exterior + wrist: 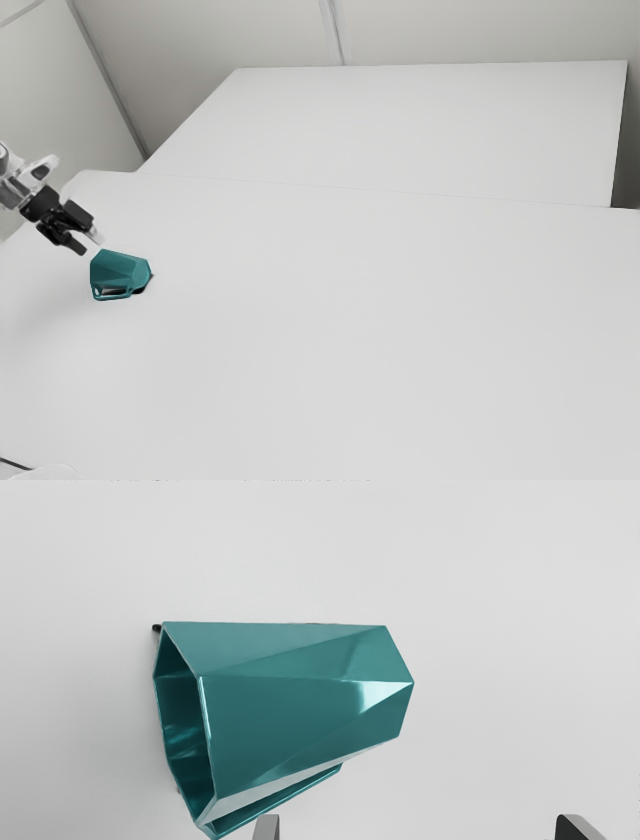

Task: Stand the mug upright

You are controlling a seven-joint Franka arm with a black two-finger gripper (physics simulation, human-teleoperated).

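Note:
My gripper (90, 244) is at the exterior view's left, above the table and just up and left of the teal faceted mug (121, 270). The mug lies on its side, its handle toward the exterior view's bottom. In the wrist view the mug (300, 695) shows its dark open mouth at one end and its narrower base at the other. Fingertips of the gripper (417, 827) stand wide apart there, with nothing held; one tip appears close beside the handle, and whether it touches cannot be told.
The white table (350, 330) spreads around the mug. Beyond it stands a second white surface (400, 130), with pale walls behind. A pale object (48, 473) and a dark cable lie at the exterior view's lower left corner.

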